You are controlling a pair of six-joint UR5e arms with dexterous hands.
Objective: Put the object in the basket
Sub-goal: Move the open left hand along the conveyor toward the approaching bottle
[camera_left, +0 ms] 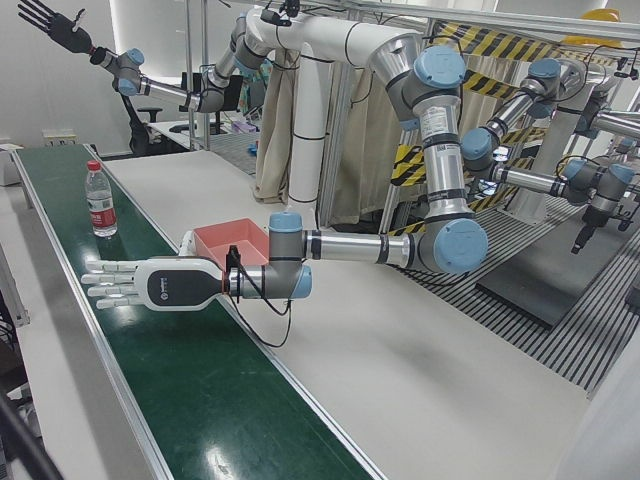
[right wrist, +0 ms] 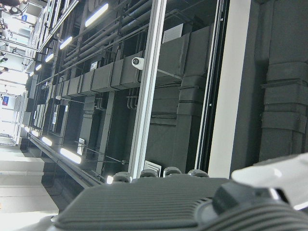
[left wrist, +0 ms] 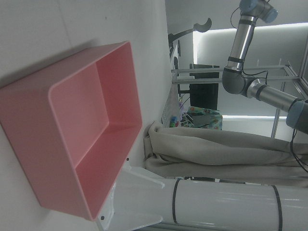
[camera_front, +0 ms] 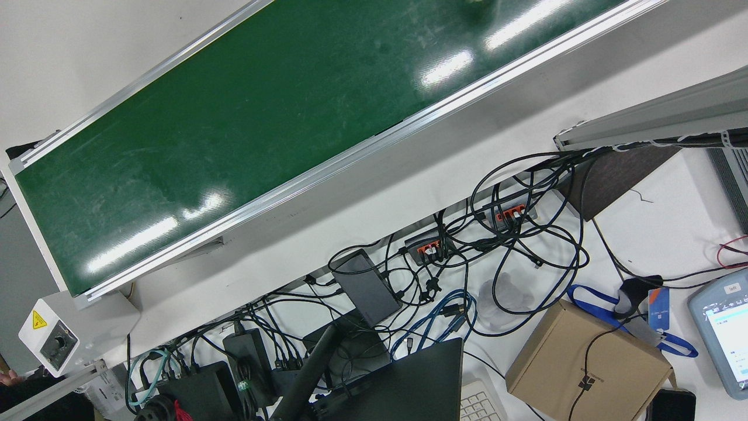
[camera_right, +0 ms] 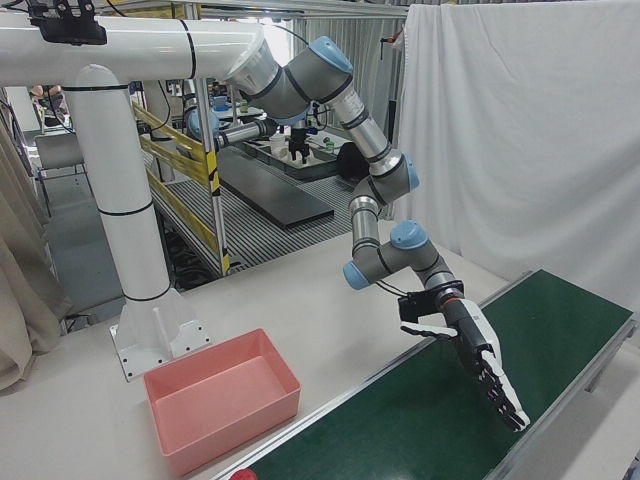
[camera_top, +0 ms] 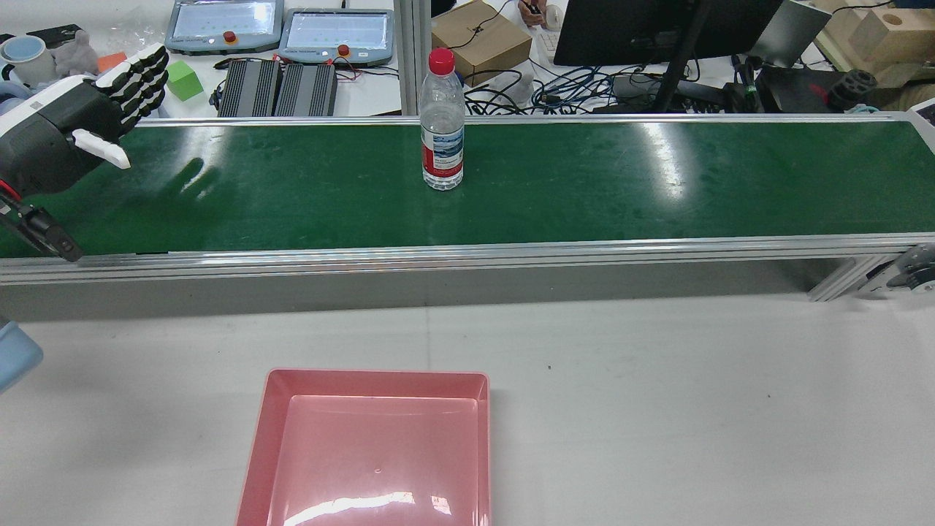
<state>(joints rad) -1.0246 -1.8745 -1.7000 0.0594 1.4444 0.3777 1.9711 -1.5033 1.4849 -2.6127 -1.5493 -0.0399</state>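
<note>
Clear plastic bottle w/ water upright on belt: prob heavyish, slick, squashy, so grab mid-body; left hand fingers spread, empty; right hand open, empty too.

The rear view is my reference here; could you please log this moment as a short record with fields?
object: water bottle, red cap, upright on the green conveyor belt, untouched
basket: pink basket, empty, on the white table on the robot's side of the belt
left hand: left hand open, fingers extended, holding nothing, over the belt's left end, apart from the bottle
right hand: right hand raised high, open, fingers spread, away from the belt
</note>
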